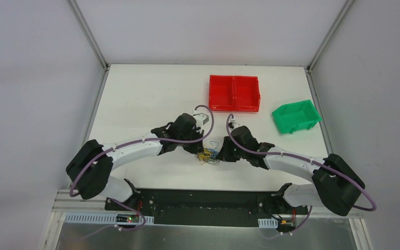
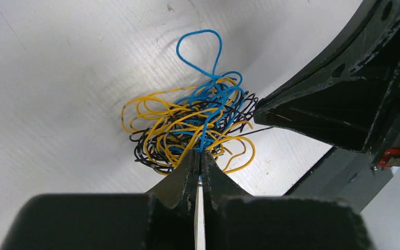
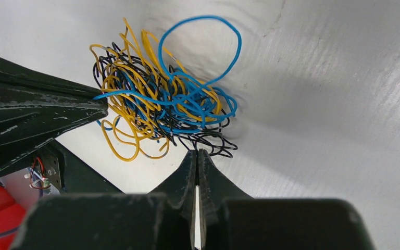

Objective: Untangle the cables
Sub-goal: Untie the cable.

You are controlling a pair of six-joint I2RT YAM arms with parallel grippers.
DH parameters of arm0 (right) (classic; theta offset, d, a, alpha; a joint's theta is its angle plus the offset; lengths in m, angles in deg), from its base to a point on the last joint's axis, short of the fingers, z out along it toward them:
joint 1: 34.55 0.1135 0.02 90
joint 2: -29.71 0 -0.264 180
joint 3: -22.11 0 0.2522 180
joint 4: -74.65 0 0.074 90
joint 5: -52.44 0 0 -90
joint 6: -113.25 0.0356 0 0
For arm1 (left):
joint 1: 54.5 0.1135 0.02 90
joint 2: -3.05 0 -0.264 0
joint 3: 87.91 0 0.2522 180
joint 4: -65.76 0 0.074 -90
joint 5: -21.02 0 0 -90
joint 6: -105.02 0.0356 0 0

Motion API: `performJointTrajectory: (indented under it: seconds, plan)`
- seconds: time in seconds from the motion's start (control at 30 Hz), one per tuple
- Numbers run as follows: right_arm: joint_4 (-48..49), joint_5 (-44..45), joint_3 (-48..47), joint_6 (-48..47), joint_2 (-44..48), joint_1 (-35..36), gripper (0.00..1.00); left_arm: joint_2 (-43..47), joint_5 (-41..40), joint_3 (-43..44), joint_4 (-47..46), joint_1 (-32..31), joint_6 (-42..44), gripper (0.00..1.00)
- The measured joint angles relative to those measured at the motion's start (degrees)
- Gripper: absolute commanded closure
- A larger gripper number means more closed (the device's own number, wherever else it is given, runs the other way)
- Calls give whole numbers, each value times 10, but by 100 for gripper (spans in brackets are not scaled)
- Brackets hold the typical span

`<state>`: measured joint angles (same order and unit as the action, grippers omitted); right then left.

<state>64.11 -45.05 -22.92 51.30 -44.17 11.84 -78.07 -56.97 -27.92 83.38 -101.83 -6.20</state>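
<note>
Tangled cables [image 1: 208, 155] are lying clumped near-centre on the worktop [image 1: 151, 94], between both arms. The left gripper [image 2: 200, 155] is pinching a blue strand. The right gripper [image 3: 197, 154] is sitting closed, tips touching black strands.

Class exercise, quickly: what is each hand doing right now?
Left hand: closed on a strand of the cables.
Right hand: closed beside the cables; a grip cannot be told.

The cables [image 1: 208, 156] lie on the table [image 1: 135, 104] between left fingers [image 2: 179, 179] and right fingers [image 3: 182, 179] (bins [image 1: 234, 109] behind).
</note>
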Motion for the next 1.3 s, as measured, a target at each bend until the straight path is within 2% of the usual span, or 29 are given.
performJointTrajectory:
  seconds: [0.23,0.37,0.43,0.53,0.67,0.87,1.03,1.3]
  plan:
    - [-6,18,0,1,10,0,100,9,-22,-1,-1,0,-17,100]
    - [-29,65,0,9,28,0,100,74,-64,-22,-1,13,-31,100]
    - [-49,97,0,16,43,-1,100,111,-74,-35,0,39,-41,100]
    - [-84,147,2,30,82,-13,100,165,-95,-57,3,111,-66,100]
    - [-138,207,2,50,151,-59,100,221,-147,-92,25,178,-100,100]
    - [-222,264,2,61,242,-144,100,310,-212,-137,74,229,-148,100]
    - [-277,269,2,65,274,-215,100,334,-236,-141,102,265,-175,100]
    - [-339,305,-3,99,293,-260,100,356,-295,-141,160,287,-205,100]
